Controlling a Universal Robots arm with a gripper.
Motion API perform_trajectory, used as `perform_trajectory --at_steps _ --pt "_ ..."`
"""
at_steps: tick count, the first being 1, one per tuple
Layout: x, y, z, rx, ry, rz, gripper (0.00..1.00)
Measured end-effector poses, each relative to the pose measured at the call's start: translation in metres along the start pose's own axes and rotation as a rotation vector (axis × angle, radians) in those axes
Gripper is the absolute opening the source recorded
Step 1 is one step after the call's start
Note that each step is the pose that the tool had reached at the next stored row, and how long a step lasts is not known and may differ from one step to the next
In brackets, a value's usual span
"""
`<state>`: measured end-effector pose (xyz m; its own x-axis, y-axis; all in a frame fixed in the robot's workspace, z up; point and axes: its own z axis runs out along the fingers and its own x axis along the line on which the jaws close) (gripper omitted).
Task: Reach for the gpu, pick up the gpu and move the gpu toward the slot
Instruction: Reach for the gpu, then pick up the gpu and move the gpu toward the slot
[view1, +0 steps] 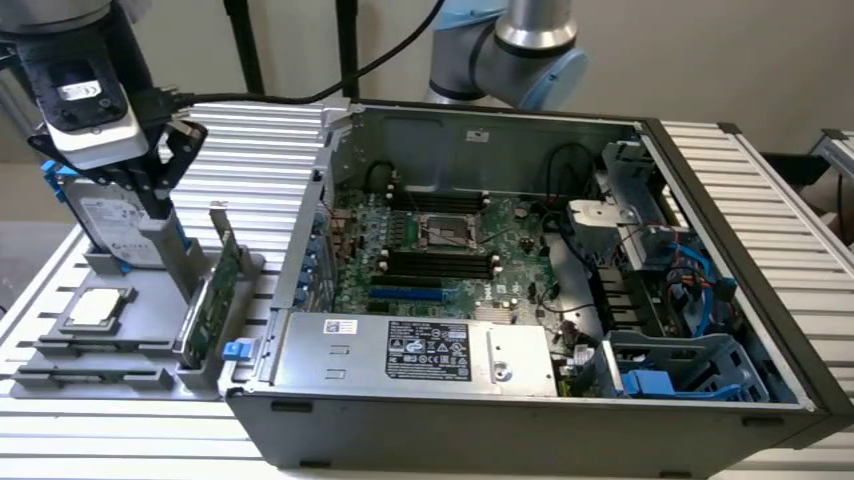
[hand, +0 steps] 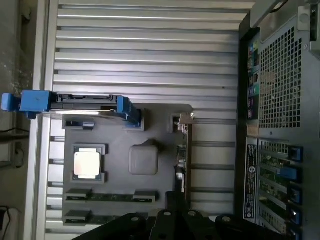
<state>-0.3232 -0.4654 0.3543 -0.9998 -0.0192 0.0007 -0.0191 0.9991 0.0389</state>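
Note:
The gpu (view1: 214, 292) is a thin green card that stands on edge in a grey holder (view1: 134, 330) on the exterior view's left, its silver bracket pointing up. Seen edge-on in the wrist view, the gpu (hand: 183, 150) is a dark strip along the holder's side nearest the computer case. My gripper (view1: 150, 200) hangs above the holder's far end, in front of the hard drive, up and to the left of the gpu and apart from it. The gripper's dark body (hand: 175, 220) shows in the wrist view. A blue slot (view1: 407, 296) lies on the motherboard inside the open case.
A silver hard drive with blue rails (view1: 114, 225) stands in the holder behind the gripper. The square processor chip (view1: 100, 308) lies flat in it. The open computer case (view1: 534, 280) sits right beside the holder, with a power supply (view1: 414, 350) at its front. A ribbed metal table (hand: 150, 50) lies beneath.

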Motion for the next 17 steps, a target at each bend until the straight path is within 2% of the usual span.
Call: perform_trajectory --at_steps 3,5,17 --pt "-0.011 -0.0068 0.0001 0.0001 0.0002 0.0 0.11" --pt "-0.015 -0.0083 0.0001 -0.0001 0.0002 0.0 0.11" --pt "-0.015 -0.0083 0.0001 -0.0002 0.0003 0.0 0.11"
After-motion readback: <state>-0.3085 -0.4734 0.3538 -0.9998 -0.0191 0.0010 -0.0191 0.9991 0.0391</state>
